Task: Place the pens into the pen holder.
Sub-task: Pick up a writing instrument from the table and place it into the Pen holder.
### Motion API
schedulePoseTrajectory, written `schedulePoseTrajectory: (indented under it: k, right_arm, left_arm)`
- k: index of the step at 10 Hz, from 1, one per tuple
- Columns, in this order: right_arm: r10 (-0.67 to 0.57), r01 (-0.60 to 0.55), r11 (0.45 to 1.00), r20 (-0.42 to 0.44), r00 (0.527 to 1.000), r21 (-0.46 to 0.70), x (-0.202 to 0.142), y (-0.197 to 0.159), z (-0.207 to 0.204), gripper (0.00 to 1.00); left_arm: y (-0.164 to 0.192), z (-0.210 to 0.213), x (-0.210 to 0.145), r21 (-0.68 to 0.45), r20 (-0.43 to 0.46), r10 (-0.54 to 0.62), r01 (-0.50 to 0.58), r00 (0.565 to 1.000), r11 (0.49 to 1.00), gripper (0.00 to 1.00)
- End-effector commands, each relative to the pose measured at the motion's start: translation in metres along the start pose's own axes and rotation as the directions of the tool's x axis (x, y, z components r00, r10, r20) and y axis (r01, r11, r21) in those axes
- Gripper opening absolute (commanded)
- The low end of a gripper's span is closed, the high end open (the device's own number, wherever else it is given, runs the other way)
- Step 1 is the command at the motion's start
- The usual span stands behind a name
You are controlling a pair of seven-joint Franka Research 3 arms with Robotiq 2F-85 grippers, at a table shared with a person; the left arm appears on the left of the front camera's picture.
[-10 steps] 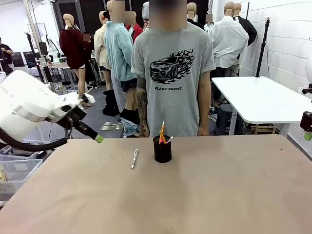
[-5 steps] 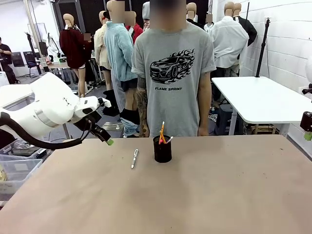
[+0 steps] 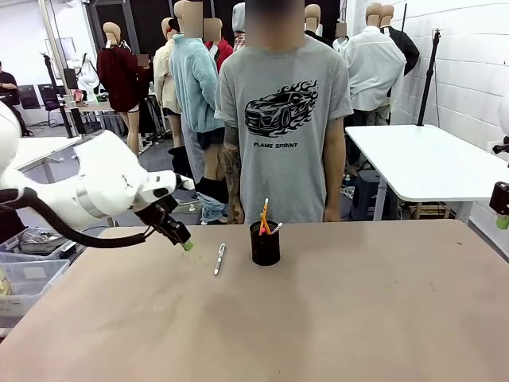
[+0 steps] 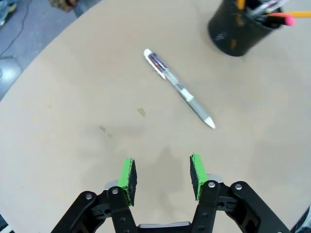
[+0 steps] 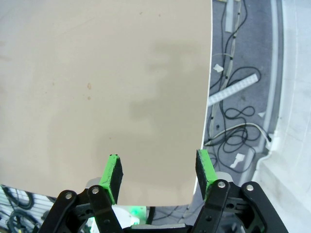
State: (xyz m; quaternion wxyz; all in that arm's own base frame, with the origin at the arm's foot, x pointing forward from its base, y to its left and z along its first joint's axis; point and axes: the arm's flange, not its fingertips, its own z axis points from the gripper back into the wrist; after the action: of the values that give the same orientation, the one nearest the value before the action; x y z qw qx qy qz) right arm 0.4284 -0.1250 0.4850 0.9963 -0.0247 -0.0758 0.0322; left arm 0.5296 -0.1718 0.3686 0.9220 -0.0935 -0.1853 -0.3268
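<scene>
Left arm (image 3: 95,191) reaches in from the left of the front view, the left jaws hanging spread and empty just above the tabletop (image 3: 334,318), green pads (image 4: 128,174) pointing down. The silver-white pen (image 3: 219,259) lies flat near them, a little toward the centre, apart from the black pen holder (image 3: 265,245) on its right. That lone pen looks like the target. The left wrist view has the pen (image 4: 179,88) slanting above the pads, so the jaws would need to move forward and turn across the barrel. The holder (image 4: 238,29) already carries a yellow-orange pencil (image 3: 264,212) and others, standing upright. Nothing lies between jaws and pen, though the holder sits near enough to bump. A person (image 3: 278,119) stands behind the far edge, arms at their sides. Right jaws, spread and empty, hover over the tabletop's edge (image 5: 146,73), well away.
</scene>
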Motion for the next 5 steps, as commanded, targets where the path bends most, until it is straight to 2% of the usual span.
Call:
schedulePoseTrajectory:
  k: [1, 4, 5]
  right_arm:
    - [-0.009, 0.009, 1.0, -0.005, 1.0, -0.003, 0.001, 0.001, -0.001, 0.76]
    - [-0.009, 0.009, 1.0, -0.005, 1.0, -0.003, 0.001, 0.001, -0.001, 0.76]
    - [-0.009, 0.009, 1.0, -0.005, 1.0, -0.003, 0.001, 0.001, -0.001, 0.76]
  left_arm:
    - [-0.009, -0.016, 0.048, 0.043, -0.068, 0.0, 0.003, 0.998, 0.999, 0.59]
    - [-0.013, -0.047, 0.088, 0.086, -0.12, 0.019, -0.008, 0.993, 0.996, 0.59]
    - [-0.015, -0.056, 0.096, 0.062, -0.137, 0.038, -0.03, 0.99, 0.998, 0.59]
